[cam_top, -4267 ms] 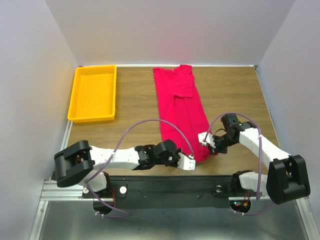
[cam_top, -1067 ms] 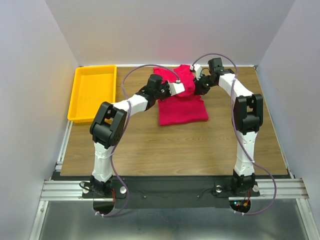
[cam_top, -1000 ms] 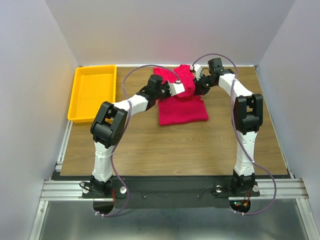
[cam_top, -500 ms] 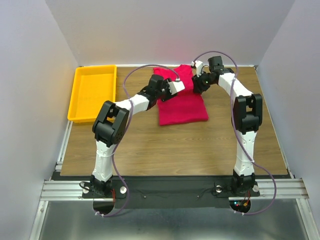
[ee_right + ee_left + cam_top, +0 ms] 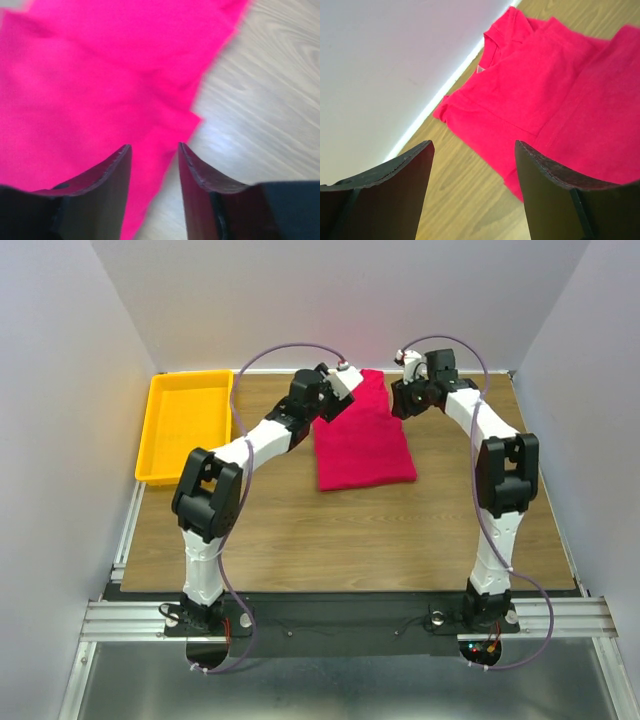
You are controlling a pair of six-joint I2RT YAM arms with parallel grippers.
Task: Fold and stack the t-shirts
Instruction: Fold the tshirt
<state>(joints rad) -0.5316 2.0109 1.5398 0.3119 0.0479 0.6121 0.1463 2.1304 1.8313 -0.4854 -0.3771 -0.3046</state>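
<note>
Wooden table [image 5: 300, 530], red t-shirt [image 5: 362, 440] laid folded at the far side
Left jaws and right jaws are held open by its far corners, nothing gripped, likely to leave the fold undisturbed

Crimson t-shirt [image 5: 362, 440]: one is counted.
Yellow plastic tray [image 5: 188, 425]: one is counted.
Grippers: two are counted, the left gripper [image 5: 344, 380] and the right gripper [image 5: 408, 359].
Wooden table [image 5: 330, 530]: one is counted.
</note>
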